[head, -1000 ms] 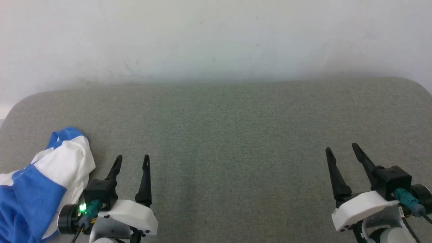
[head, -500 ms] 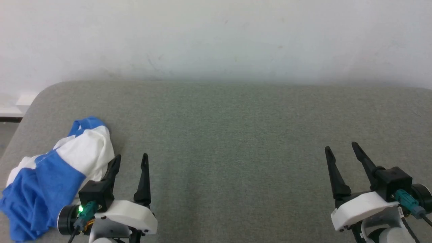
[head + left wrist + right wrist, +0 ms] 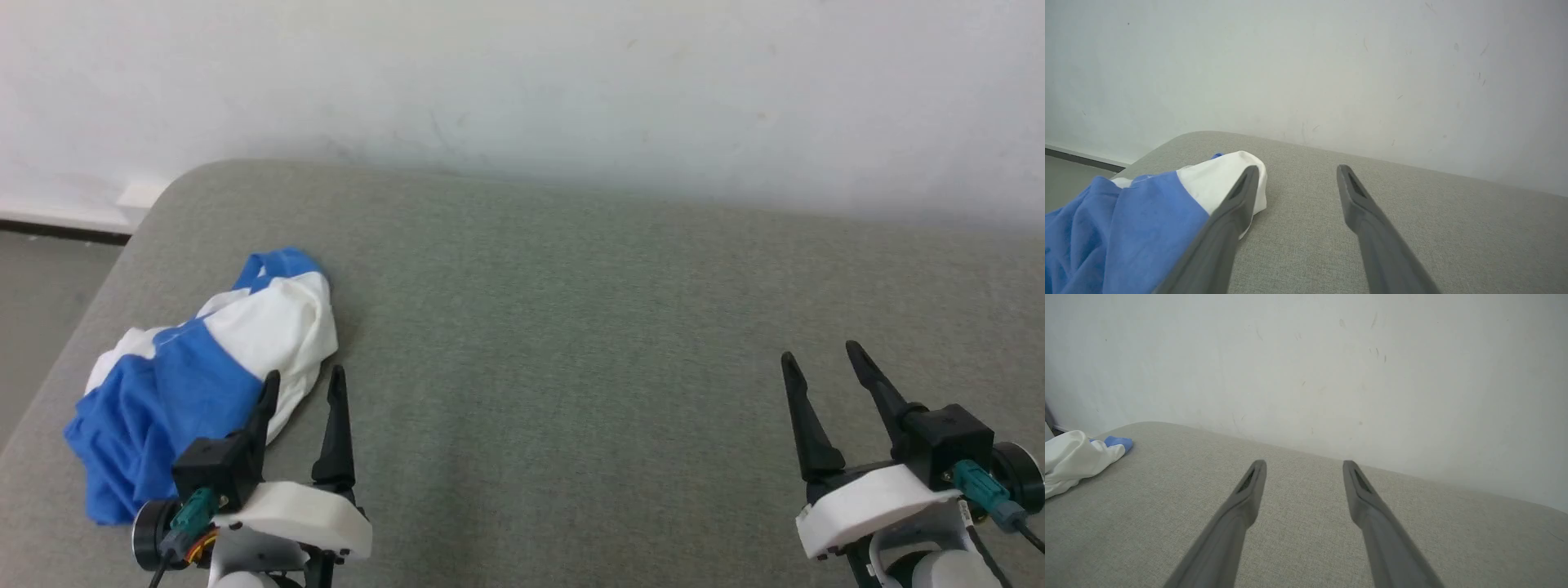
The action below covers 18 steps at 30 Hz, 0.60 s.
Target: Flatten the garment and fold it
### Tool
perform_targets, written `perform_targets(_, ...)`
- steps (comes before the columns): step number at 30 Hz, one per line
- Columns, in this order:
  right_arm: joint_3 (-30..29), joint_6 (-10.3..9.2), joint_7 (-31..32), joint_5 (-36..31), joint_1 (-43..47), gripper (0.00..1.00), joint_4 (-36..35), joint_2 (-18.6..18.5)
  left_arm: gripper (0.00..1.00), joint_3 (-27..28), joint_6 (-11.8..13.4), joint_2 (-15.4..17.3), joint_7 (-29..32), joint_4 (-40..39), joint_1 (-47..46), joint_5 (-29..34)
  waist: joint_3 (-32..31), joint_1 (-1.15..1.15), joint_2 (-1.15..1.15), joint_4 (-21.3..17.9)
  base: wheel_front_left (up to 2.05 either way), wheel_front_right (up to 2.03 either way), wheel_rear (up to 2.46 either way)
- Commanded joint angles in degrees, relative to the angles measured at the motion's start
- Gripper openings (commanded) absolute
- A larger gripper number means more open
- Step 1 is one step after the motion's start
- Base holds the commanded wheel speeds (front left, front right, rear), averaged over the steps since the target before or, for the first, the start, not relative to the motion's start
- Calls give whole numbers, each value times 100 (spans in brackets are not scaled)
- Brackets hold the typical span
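Observation:
The garment (image 3: 204, 376) lies crumpled in a heap on the left end of the grey padded surface (image 3: 571, 327), white body and blue sleeve bunched together. My left gripper (image 3: 302, 380) stands open just to its right at the lower left, its left finger overlapping the cloth's edge in the head view, nothing between the fingers. In the left wrist view the garment (image 3: 1126, 220) bulges beside and behind the left finger of the gripper (image 3: 1296, 169). My right gripper (image 3: 819, 353) is open at the lower right, far from the cloth. In the right wrist view, that gripper (image 3: 1304, 463) is empty and the garment (image 3: 1073, 459) lies at far left.
A pale wall (image 3: 522, 82) rises straight behind the padded surface. The surface's rounded left edge (image 3: 122, 261) drops to a grey floor (image 3: 49, 286) with a dark skirting strip.
The camera has turned left, so the whole picture shifted right and the garment came fully into view. Both grippers stay open and hold nothing.

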Motion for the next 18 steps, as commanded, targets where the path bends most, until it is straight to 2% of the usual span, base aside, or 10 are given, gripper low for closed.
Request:
perform_targets(1,10,-5,-63,9,-49,100,-43,10,100,41,40,-6,-83,36,-83,-88,51,0,0,225,0,0,0)
perform_targets(12,173,-6,-41,-56,-77,100,-223,12,100,91,95,-7,-215,79,-67,-338,117,0,0,896,0,0,0)
perform_targets(18,238,-6,-23,-83,-67,100,-339,13,100,81,159,-8,-275,75,-28,-423,131,0,0,1081,0,0,0)
